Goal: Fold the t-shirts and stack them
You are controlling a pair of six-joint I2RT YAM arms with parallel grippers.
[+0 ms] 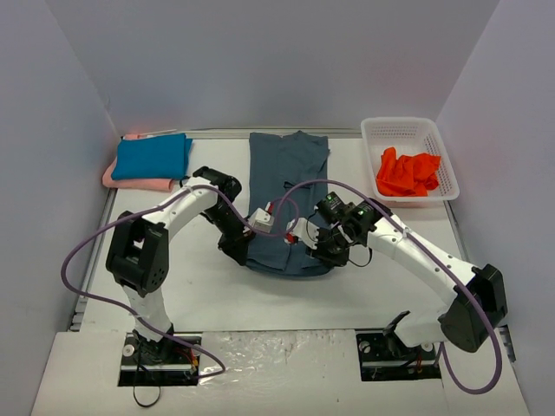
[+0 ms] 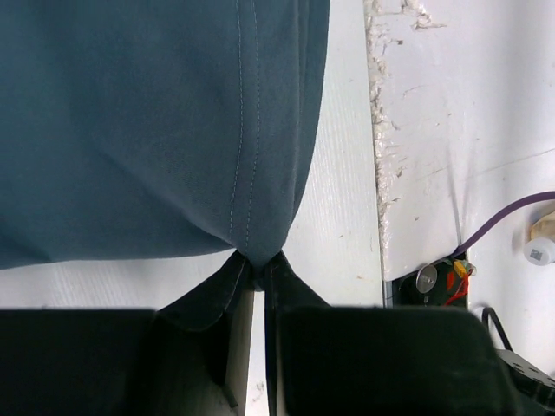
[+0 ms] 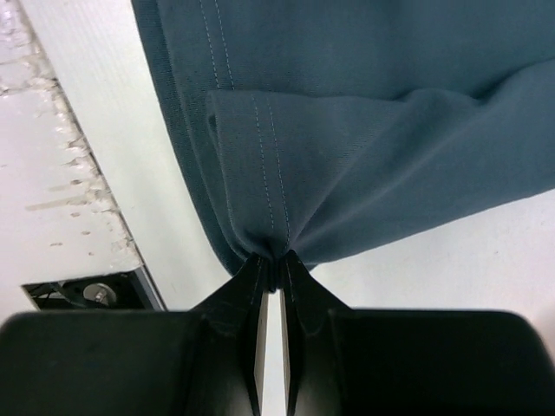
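Left gripper and right gripper each clamp the near edge of grey shirt, centre frame. We judge folding in hand; next, we lift both corners evenly toward its far end.

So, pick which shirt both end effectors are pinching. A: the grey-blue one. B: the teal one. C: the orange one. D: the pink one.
A: the left end effector and the right end effector are each shut on the near edge of the grey-blue shirt.
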